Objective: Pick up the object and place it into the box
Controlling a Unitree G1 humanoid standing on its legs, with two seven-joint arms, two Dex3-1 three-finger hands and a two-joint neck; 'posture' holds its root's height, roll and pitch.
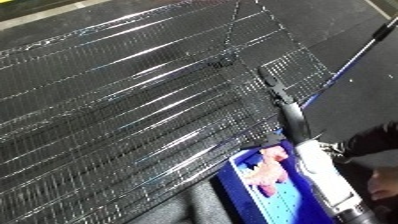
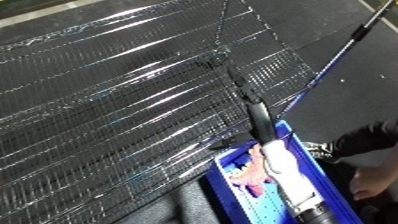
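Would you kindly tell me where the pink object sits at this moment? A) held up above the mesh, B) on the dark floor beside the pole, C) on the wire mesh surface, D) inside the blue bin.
D: the pink object lies inside the blue bin, beside the robot's white forearm, not on the wire mesh surface.

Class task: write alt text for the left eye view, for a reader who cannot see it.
A pink object lies inside a blue bin at the lower right. A robot forearm reaches over the bin toward a wire mesh shelf; its black hand rests at the shelf's edge.
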